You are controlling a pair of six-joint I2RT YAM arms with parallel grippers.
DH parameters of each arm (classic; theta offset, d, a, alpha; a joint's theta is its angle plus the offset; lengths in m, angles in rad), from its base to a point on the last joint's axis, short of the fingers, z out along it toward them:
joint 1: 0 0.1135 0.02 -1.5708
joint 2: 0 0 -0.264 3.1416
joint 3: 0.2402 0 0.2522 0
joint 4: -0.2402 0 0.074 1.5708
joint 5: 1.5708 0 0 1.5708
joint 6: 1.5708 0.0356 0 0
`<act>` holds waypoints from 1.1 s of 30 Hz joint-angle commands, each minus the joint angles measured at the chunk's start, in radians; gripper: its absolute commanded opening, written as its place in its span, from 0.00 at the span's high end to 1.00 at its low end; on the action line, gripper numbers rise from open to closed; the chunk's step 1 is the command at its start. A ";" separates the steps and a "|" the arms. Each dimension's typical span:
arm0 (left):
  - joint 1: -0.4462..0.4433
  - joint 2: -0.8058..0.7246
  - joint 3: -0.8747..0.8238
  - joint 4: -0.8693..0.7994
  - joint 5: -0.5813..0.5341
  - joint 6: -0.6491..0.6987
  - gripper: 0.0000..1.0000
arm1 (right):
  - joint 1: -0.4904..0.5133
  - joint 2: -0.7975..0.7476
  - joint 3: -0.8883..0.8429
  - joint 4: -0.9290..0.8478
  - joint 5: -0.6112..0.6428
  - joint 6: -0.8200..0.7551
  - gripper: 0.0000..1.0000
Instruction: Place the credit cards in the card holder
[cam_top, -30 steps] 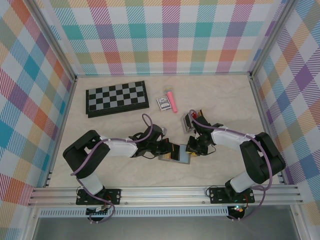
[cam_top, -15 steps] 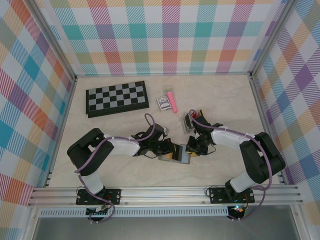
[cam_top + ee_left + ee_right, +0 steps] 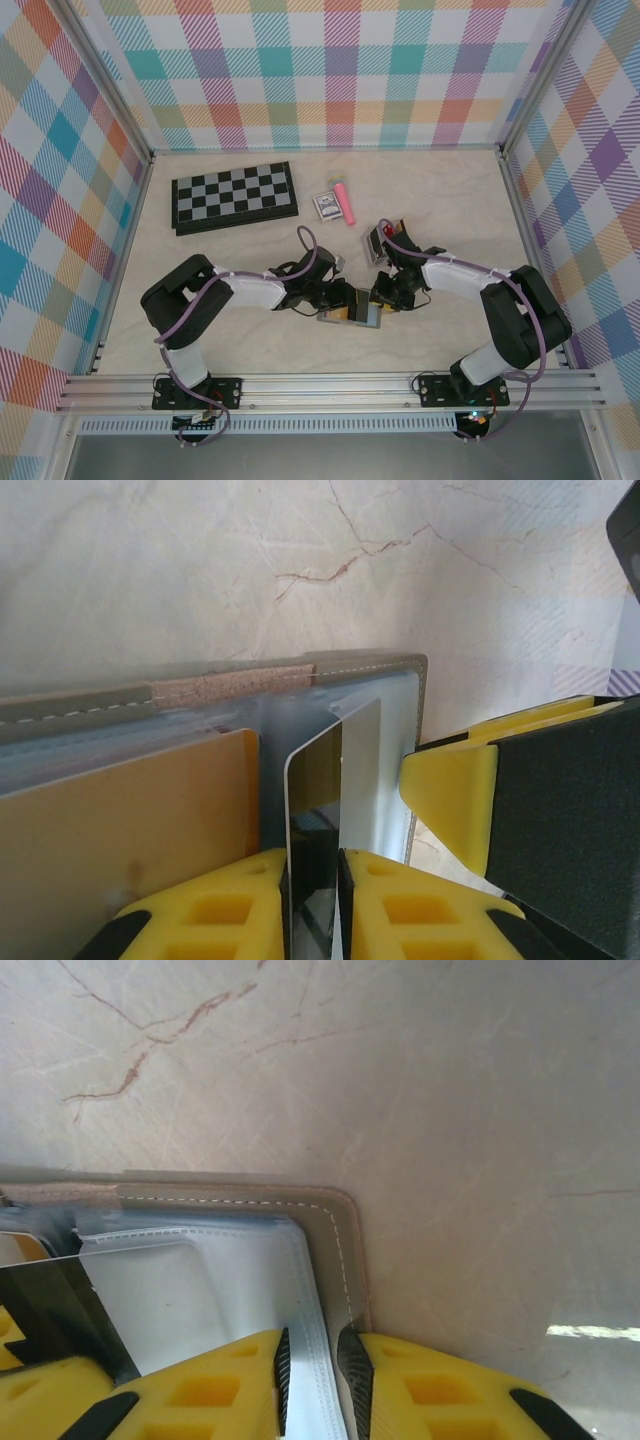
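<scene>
The card holder [image 3: 330,316] lies open on the table between my two grippers, grey-brown with a stitched edge [image 3: 230,680] [image 3: 340,1222]. A tan-yellow credit card [image 3: 130,820] sits in its left half. A dark credit card [image 3: 320,780] stands on edge at the mouth of the clear pocket [image 3: 395,730], leaning loosely across the narrow gap of my left gripper [image 3: 312,865] [image 3: 350,302], which is slightly open. My right gripper [image 3: 314,1355] [image 3: 379,300] straddles the pocket's stitched edge with its pads a little apart. The dark card's corner [image 3: 60,1310] shows at the left of the right wrist view.
A folded chessboard [image 3: 234,196] lies at the back left. A small patterned box [image 3: 325,205] and a pink stick [image 3: 344,203] lie behind the holder, and a small slotted rack [image 3: 379,240] stands just behind my right gripper. Metal rails border the table.
My left arm has pushed a little to the right, toward the holder. Its jaws have eased apart around the dark card. The right arm has barely moved.
</scene>
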 commanded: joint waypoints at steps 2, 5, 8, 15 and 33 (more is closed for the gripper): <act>-0.020 -0.043 0.006 -0.146 -0.044 0.054 0.79 | 0.002 0.009 -0.035 -0.004 0.079 0.014 0.72; -0.021 -0.049 0.002 -0.156 -0.050 0.060 0.82 | 0.003 0.016 -0.034 0.000 0.072 0.010 0.73; -0.020 -0.039 0.012 -0.149 -0.041 0.061 0.89 | 0.003 0.024 -0.032 0.005 0.063 0.007 0.73; -0.038 0.007 0.057 -0.133 -0.008 0.061 0.96 | 0.003 0.027 -0.029 0.014 0.049 0.006 0.74; -0.057 0.053 0.110 -0.149 0.012 0.066 0.88 | 0.003 0.018 -0.031 0.018 0.051 0.023 0.73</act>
